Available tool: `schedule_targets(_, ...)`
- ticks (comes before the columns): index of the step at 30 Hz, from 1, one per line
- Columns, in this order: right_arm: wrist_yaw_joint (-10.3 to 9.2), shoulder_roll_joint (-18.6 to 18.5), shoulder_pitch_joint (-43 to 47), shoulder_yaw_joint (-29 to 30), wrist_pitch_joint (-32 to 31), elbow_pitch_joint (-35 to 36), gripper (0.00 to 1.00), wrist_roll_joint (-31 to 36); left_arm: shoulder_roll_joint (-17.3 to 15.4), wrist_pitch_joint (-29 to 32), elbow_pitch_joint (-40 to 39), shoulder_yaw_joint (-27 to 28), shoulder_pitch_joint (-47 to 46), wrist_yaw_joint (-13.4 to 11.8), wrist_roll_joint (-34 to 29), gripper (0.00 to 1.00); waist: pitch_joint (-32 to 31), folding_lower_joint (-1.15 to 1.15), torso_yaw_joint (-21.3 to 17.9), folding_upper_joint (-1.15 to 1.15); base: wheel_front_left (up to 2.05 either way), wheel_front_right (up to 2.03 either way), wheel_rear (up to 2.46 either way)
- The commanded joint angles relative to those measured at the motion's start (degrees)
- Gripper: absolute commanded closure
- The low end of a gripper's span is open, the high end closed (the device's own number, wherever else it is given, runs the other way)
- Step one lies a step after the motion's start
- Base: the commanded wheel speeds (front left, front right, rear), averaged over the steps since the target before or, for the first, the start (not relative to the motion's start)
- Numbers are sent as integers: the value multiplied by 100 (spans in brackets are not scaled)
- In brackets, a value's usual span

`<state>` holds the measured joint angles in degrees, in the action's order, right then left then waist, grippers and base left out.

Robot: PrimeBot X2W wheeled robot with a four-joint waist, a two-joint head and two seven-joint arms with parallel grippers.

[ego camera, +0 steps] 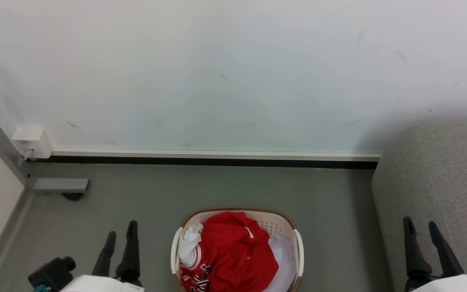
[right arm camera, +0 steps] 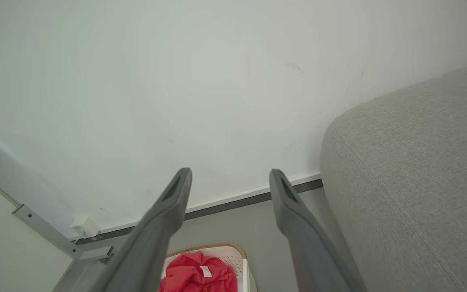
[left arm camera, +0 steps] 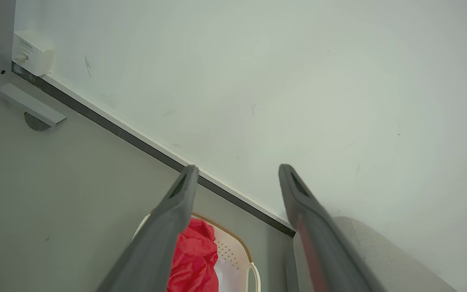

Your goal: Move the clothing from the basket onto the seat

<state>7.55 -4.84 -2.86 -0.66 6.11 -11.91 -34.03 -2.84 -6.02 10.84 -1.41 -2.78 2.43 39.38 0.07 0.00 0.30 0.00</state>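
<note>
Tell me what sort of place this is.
Probably a living-room corner, perhaps a mock-up: a grey upholstered sofa, a laundry basket of red clothing on the bare grey floor, and a scuffed white wall with a skirting board.

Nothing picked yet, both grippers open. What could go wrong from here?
The bright red fabric clothing is bunched against a plain white sheet inside the oval cream plastic basket; a grab may drag the sheet along.
The basket looks light, so fabric snagging on its perforated wall could lift or tip it.
The open right gripper hangs close to the grey woven sofa and might clip it while swinging.
</note>
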Motion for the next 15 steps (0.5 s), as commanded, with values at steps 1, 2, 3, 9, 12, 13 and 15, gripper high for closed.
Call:
schedule_targets(1,-5,-42,1,-8,67,30,0,234,-69,-77,-85,-3,20,-32,-233,0,-1,0,2,0,0,0,0)
schedule_targets(2,-6,-45,4,-3,79,24,0,308,-79,-97,-105,-15,24,-47,-339,0,-2,0,2,0,0,0,0)
schedule_targets(3,-6,-47,7,-2,95,17,0,377,-82,-108,-122,-18,28,-58,-406,0,-3,0,3,0,0,0,0)
schedule_targets(9,-6,-52,24,22,188,-49,0,761,-130,-199,-168,-51,71,-117,-855,0,2,0,3,0,0,0,0)
schedule_targets(12,-6,-45,30,22,234,-92,0,935,-141,-244,-169,-62,91,-133,-1045,0,5,0,1,0,0,0,0)
schedule_targets(13,-7,-45,38,22,252,-109,0,987,-143,-263,-166,-66,98,-134,-1092,0,6,0,2,0,0,0,0)
schedule_targets(15,-7,-35,57,36,283,-143,0,1070,-155,-299,-155,-73,112,-138,-1219,0,6,0,1,0,0,0,0)
